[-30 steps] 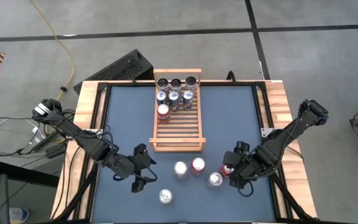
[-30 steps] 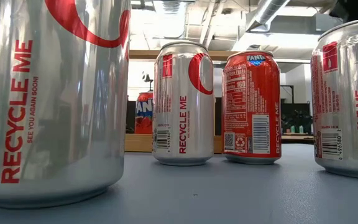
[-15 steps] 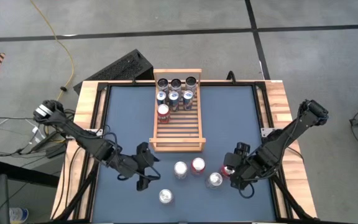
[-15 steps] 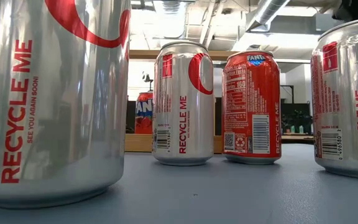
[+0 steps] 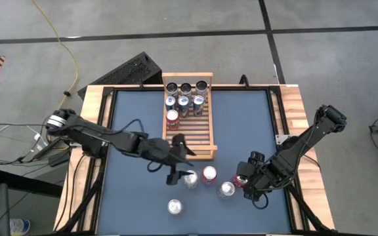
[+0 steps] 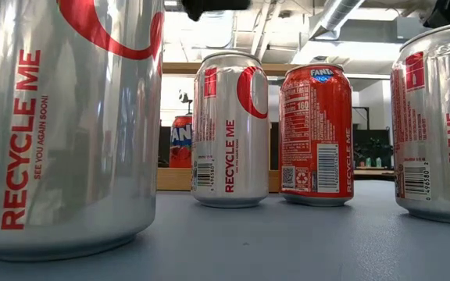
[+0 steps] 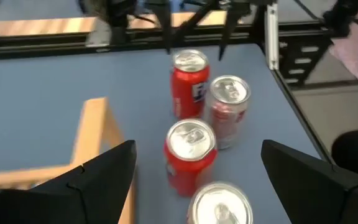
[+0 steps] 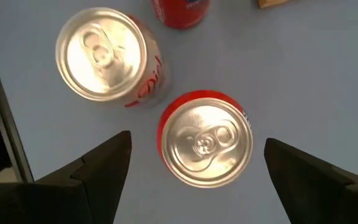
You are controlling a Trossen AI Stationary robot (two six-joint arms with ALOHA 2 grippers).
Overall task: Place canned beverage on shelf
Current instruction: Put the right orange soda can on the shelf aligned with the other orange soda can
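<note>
Several loose cans stand upright on the blue table near its front: a silver can [image 5: 190, 179], a red can [image 5: 209, 174], a silver can [image 5: 226, 189], a red can [image 5: 240, 178] and a silver can [image 5: 175, 207]. The light-wood shelf [image 5: 189, 134] holds several cans at its far end. My left gripper [image 5: 181, 162] [image 7: 197, 149] hangs open by the shelf's near rail, just left of the first silver can [image 7: 219, 205]. My right gripper [image 8: 197, 146] is open above the rightmost red can [image 8: 207, 140], a finger on either side, apart from it.
The shelf's near rail [image 7: 95, 127] stands close beside my left gripper. A silver can [image 8: 104, 56] stands next to the red one under my right gripper. In the low view a big silver can [image 6: 69, 125] fills the left. Bare blue table [image 5: 136, 124] lies left of the shelf.
My left gripper has swung from the table's near left toward the right and a little toward the far edge, up to the shelf's near rail and the loose cans. It has risen slightly and rolled about its own axis, staying open. No can has moved.
</note>
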